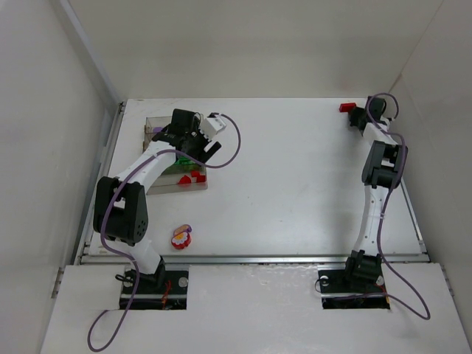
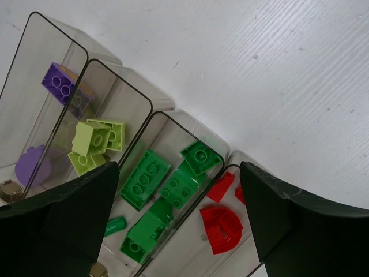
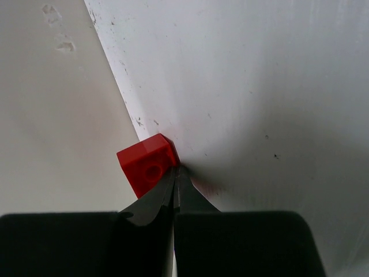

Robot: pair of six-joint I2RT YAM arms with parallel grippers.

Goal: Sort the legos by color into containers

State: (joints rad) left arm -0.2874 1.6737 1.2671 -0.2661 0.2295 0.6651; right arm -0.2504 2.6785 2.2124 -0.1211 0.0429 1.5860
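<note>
Closest up, the left gripper [image 2: 179, 167] hangs right over the tray [image 1: 151, 124], jaws spread wide with nothing between them; looks parked to me, waiting its turn. Below it the sorting is mostly done: a purple brick [image 2: 59, 83] in the leftmost slot, lime bricks [image 2: 98, 138] next door, green bricks [image 2: 147, 176] after that, then red pieces [image 2: 221, 225] in the last slot I can see. Moving right, the flower-topped piece [image 1: 181, 237] sits loose on the table [image 1: 295, 192], near the front edge and well apart from the tray; so that one's not sorted yet.

Way over in the far right corner, the right gripper [image 3: 174, 173] is fully closed, tips pressed together; the red brick [image 3: 147, 163] sits just off the tips, touching them on the left side, tucked against the wall [image 3: 57, 115]. Doesn't look like it's between the jaws, so my guess is the pinch missed.

So the step in hand is grabbing that stray red one. The next move probably calls for opening up, shifting left so the jaws straddle the brick, and closing again; tight with the wall there. Then it needs hauling across to the red slot.
</note>
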